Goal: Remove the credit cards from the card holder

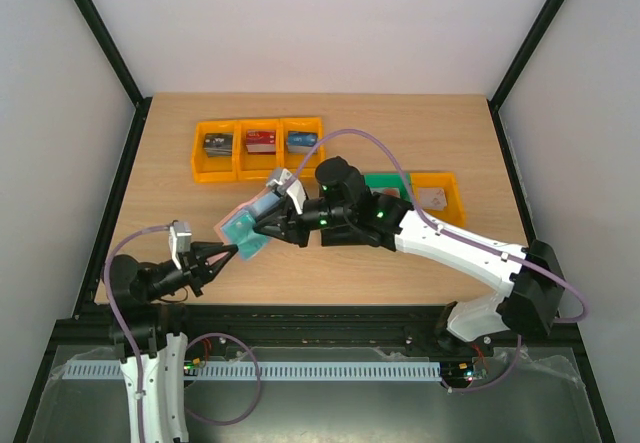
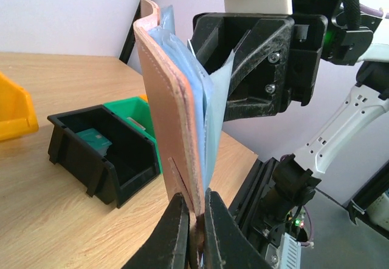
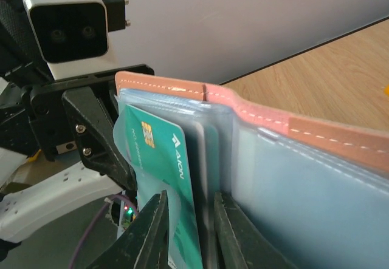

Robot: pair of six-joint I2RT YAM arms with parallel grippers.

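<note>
We see the left gripper pinching the card holder's bottom edge, holder upright at frame centre. Right gripper not yet shut on the teal credit card in its pale pocket. Black bin lower left on the table.

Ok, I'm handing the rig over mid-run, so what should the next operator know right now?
Grippers: the left gripper is shut on one edge of the card holder, holding it off the table. The right gripper has its jaws nearly closed around the teal card in the opened holder; a firm grip cannot be confirmed.
Done: holder raised and spread open between the arms. A teal flat thing lies in the black bin, possibly a card already removed.
Left: pull the teal card clear, then any others in the sleeves.
</note>
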